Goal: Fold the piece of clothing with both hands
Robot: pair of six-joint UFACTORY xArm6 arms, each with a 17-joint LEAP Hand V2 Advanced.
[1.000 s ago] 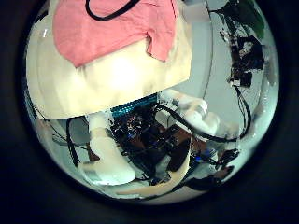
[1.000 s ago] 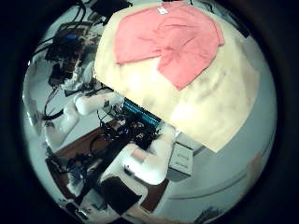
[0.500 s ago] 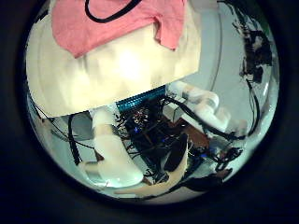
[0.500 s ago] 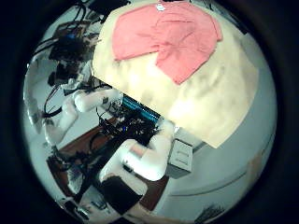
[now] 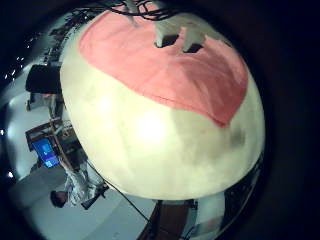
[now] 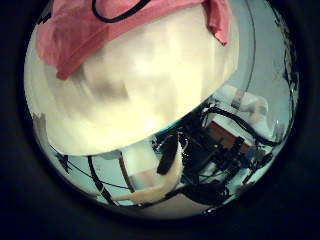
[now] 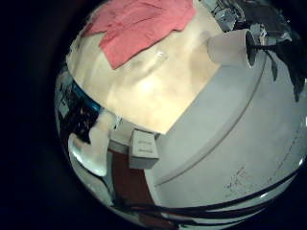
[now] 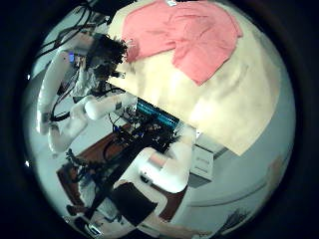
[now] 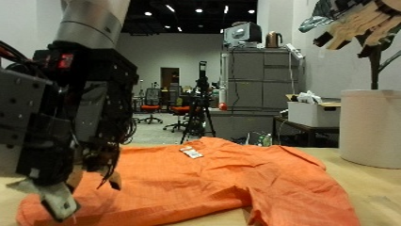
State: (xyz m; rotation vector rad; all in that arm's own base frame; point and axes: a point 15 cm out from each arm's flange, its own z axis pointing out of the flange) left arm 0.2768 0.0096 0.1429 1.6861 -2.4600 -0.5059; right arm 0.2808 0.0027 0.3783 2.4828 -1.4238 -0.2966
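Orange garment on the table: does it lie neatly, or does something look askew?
The orange garment does not lie flat on the table. One flap is folded over the rest, and the cloth is creased. Nothing looks torn or spilled.

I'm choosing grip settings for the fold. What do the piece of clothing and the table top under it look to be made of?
The piece of clothing looks like thin, soft woven fabric with a matte orange finish: it lies limp and creased, with a small sewn-in label. The table top appears to be light wood or a wood-look laminate, smooth and pale tan; which of the two cannot be told.
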